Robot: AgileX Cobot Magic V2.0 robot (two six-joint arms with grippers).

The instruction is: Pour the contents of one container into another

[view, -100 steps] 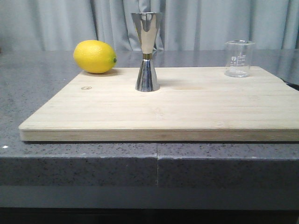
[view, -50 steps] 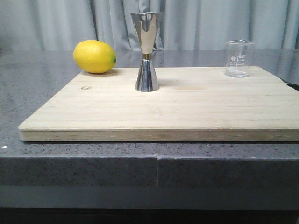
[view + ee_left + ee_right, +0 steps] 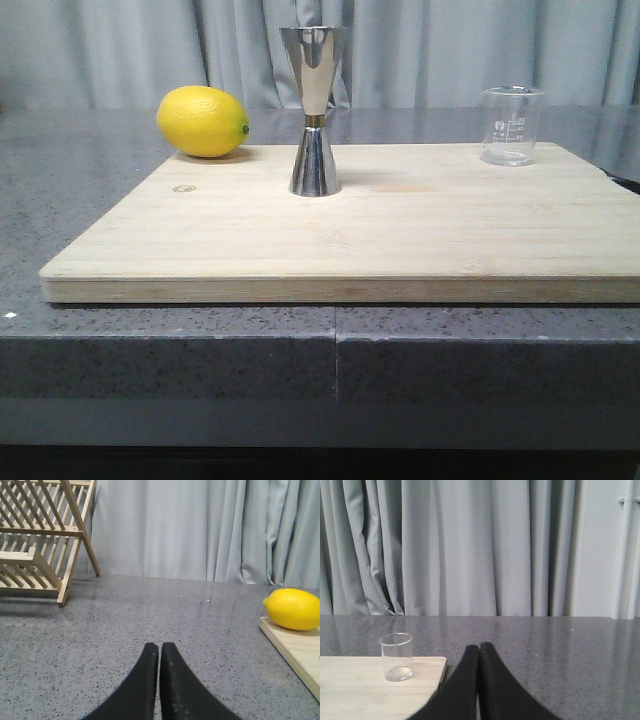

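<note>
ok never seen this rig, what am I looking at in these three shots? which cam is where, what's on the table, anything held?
It is a robot with two arms and three cameras. The front view looks forward over a grey counter; neither arm shows in it. On the counter lies a wooden board. On it stand a steel jigger near the middle and a clear glass beaker at the far right corner. A lemon sits at the board's far left corner.

The other two views come from cameras on the wrists. The black shapes at the bottom are each arm's fingers. The left gripper is shut on nothing, over bare counter, with the lemon and a wooden rack in sight. The right gripper is also shut and empty, beside the board's edge, apart from the beaker. Nothing is held.
</note>
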